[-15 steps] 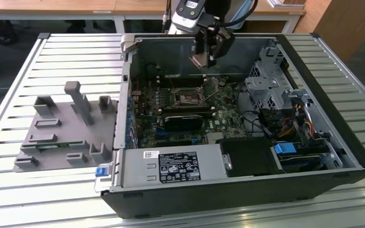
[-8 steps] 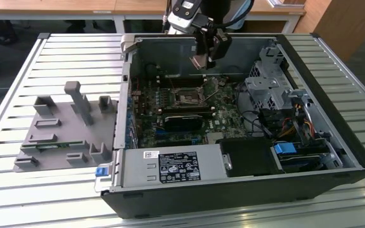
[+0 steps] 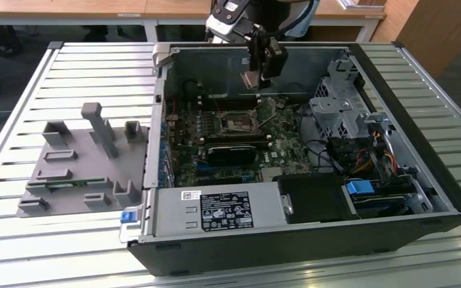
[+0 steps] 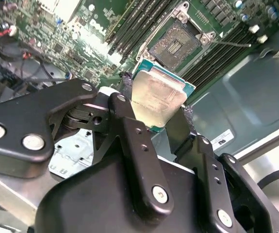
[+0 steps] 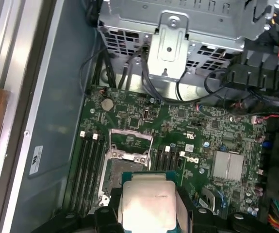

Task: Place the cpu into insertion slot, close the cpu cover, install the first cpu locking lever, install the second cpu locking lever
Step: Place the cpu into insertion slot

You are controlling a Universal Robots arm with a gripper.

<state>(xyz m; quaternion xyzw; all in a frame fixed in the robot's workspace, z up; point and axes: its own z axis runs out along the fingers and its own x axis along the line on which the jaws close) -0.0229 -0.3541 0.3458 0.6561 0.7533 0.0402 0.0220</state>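
My gripper hangs inside the open computer case, above the motherboard, shut on the cpu. In both wrist views the pale silver chip sits clamped by its edges between the two black fingers. The insertion slot is a dark square socket with a metal rim, bare and a short way beyond the chip. The cpu cover stands swung open at the socket's right edge in the exterior view. A thin metal lever lies beside the socket.
A long black finned block lies just in front of the socket. A metal drive cage and cables fill the case at the exterior view's right, with a power supply in front. A grey fixture sits on the slatted table.
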